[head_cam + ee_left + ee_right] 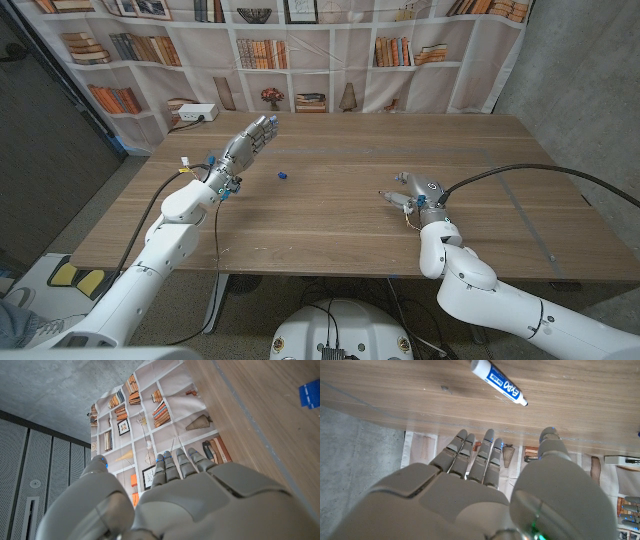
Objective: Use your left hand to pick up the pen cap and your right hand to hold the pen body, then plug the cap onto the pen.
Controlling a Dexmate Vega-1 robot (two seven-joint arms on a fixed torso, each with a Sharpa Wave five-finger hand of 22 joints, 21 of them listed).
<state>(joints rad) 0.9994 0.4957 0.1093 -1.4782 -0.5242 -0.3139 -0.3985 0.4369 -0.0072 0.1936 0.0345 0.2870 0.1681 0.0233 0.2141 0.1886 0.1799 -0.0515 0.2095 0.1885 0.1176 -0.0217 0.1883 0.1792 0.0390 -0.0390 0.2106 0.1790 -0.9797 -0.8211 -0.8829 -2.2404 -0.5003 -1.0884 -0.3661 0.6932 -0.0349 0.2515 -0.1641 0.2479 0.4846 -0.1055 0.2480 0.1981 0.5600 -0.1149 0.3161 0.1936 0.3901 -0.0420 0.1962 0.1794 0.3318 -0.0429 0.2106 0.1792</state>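
Head view shows the wooden table (330, 210) with the small blue pen cap (283, 176) lying on its own near the middle, a little toward the robot's left. The left hand (248, 143) is raised above the table near that cap, fingers stretched out straight and apart, holding nothing. The right hand (412, 190) sits low over the table on the other side, well apart from the cap; from here its fingers look loosely spread, and the pen body (393, 198) is only a thin pale sliver beside them.

The right wrist view makes the pen body (498, 382) plain: a white marker with a blue label, uncapped, lying on the wood beyond the fingertips (490, 435) of the right hand (470, 490), not touched by them. The fingers are extended side by side with the thumb apart, empty.

The left wrist view shows the left hand (165, 500) with straight fingers, empty, a printed bookshelf backdrop (150, 420) beyond it, and the pen cap (310, 394) as a blue shape on the table at the frame's edge.
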